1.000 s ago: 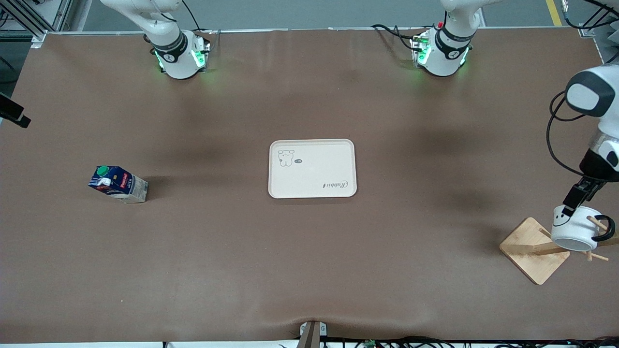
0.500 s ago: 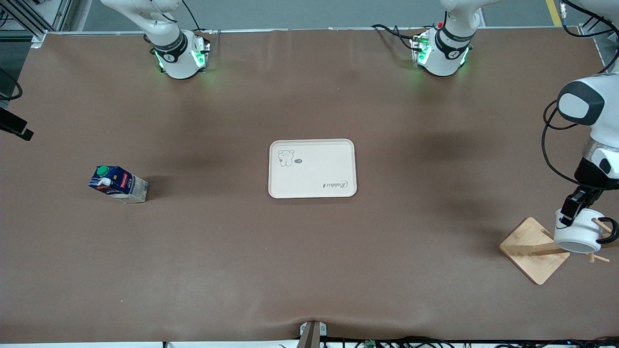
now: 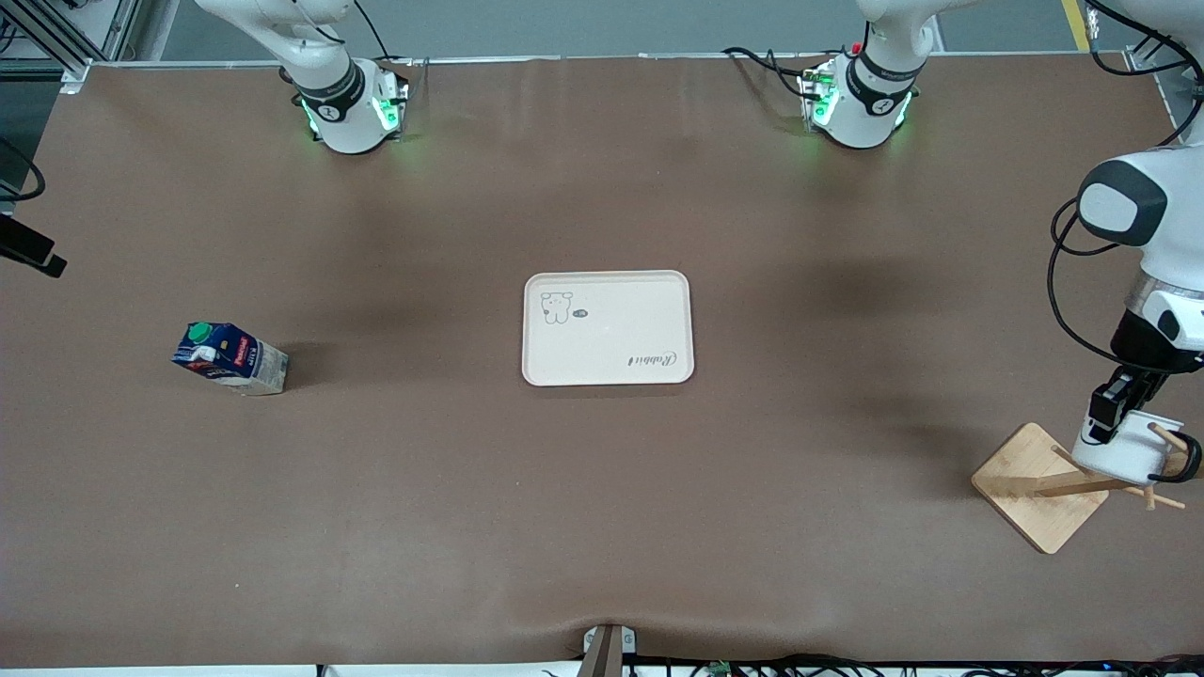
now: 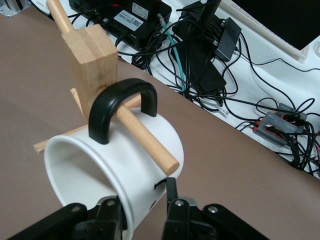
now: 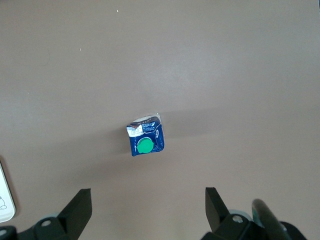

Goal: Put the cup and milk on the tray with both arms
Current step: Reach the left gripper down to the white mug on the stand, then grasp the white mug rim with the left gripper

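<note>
The white cup [image 3: 1119,456] hangs by its black handle on a peg of the wooden rack [image 3: 1025,480] at the left arm's end of the table. My left gripper [image 3: 1108,414] is closing on the cup's wall. In the left wrist view one finger is inside the cup [image 4: 125,165] and one is outside by the smiley, with the gripper [image 4: 142,200] at the rim. The peg [image 4: 145,137] runs through the handle. The blue milk carton [image 3: 229,357] stands at the right arm's end. My right gripper [image 5: 147,190] is open, high over the milk [image 5: 145,140]. The cream tray [image 3: 608,327] lies mid-table.
The rack's upright post [image 4: 92,55] stands close beside the cup. Cables and power bricks [image 4: 210,55] lie off the table edge beside the rack. A corner of the tray [image 5: 4,200] shows in the right wrist view.
My left gripper has turned and shifted the cup slightly on the peg, so the smiley face is now hidden in the front view. The milk and tray have not moved.
</note>
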Motion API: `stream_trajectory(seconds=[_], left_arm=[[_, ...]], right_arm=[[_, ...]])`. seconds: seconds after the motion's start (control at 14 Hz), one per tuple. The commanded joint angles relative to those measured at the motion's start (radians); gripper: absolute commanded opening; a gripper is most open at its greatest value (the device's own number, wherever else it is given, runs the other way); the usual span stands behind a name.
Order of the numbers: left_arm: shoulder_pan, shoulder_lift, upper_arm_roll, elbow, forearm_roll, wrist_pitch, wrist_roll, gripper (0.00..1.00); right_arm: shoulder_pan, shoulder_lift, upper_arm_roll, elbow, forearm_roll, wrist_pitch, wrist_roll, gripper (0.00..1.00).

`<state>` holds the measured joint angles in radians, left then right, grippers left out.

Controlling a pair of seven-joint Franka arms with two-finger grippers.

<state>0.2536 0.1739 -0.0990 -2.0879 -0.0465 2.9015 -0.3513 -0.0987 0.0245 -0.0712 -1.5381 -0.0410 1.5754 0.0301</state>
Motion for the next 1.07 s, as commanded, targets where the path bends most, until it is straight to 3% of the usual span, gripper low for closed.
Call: stream_trajectory(seconds=[0.0, 0.43, 1.0], left_arm=[[-0.005, 0.015, 0.004, 0.017, -0.01, 0.009, 0.009, 0.24], [-0.019, 0.016, 0.004, 0.028, -0.009, 0.009, 0.011, 0.0], [-0.04, 0.003, -0.03, 0.043, -0.01, 0.002, 0.005, 0.0]], right_arm=[[-0.026, 0.014, 0.014, 0.024, 0.001, -0.005, -0.007, 1.0], [-0.032, 0.06, 0.014, 0.009, 0.015, -0.018, -0.001, 1.0], [-0.087, 0.12, 0.016, 0.007, 0.018, -0.093, -0.002, 1.0]])
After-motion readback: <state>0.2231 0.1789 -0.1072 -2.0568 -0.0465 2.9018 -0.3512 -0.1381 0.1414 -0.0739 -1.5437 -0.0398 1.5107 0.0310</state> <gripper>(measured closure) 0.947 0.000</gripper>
